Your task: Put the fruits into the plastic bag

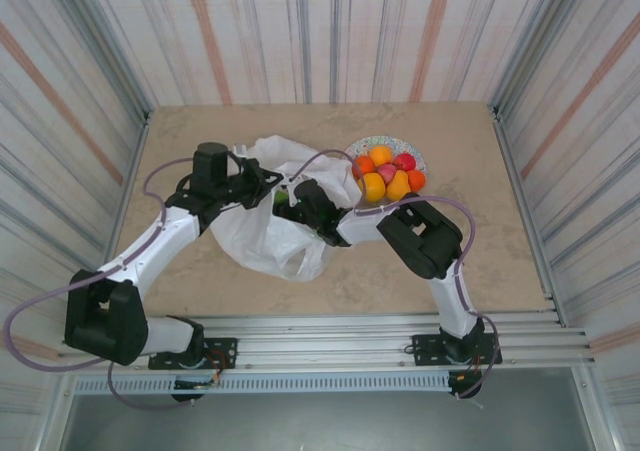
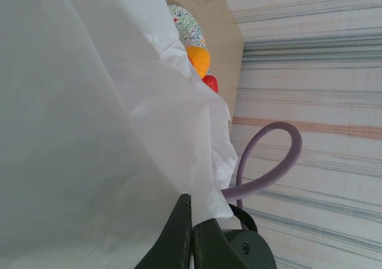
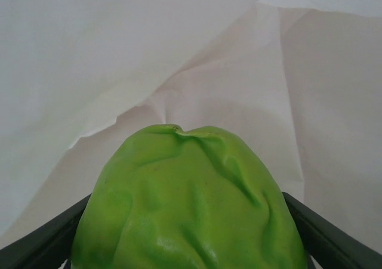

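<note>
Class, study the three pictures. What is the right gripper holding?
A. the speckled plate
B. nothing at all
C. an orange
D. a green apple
D: in the right wrist view a green apple sits between the two dark fingers of the right gripper, with the white bag all around it.

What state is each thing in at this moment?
plastic bag, crumpled, edge pinched.
left gripper, shut on plastic bag.
green apple, between gripper fingers, dented, bag film ahead.
right gripper, opening around green apple.
other fruits, piled on speckled plate.
</note>
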